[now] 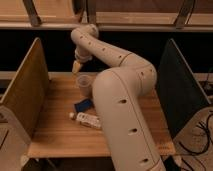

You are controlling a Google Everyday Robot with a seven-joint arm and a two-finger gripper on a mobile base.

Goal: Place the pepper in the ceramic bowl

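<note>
The pepper cannot be made out anywhere on the table (55, 135), nor can the ceramic bowl; much of the table's right half is hidden by the arm (125, 110). The gripper (77, 66) is held above the table's far edge at about 11 o'clock, pointed downward; whether it is apart or together cannot be told. Just at its 5 o'clock a translucent cup (84, 84) is stood upright. At the cup's 6 o'clock a flat blue item (83, 105) is laid, and at 6 o'clock of that, a white packet (86, 120). The table is flanked by a wooden divider (25, 85) at 9 o'clock and a dark divider (180, 85) at 3 o'clock.
</note>
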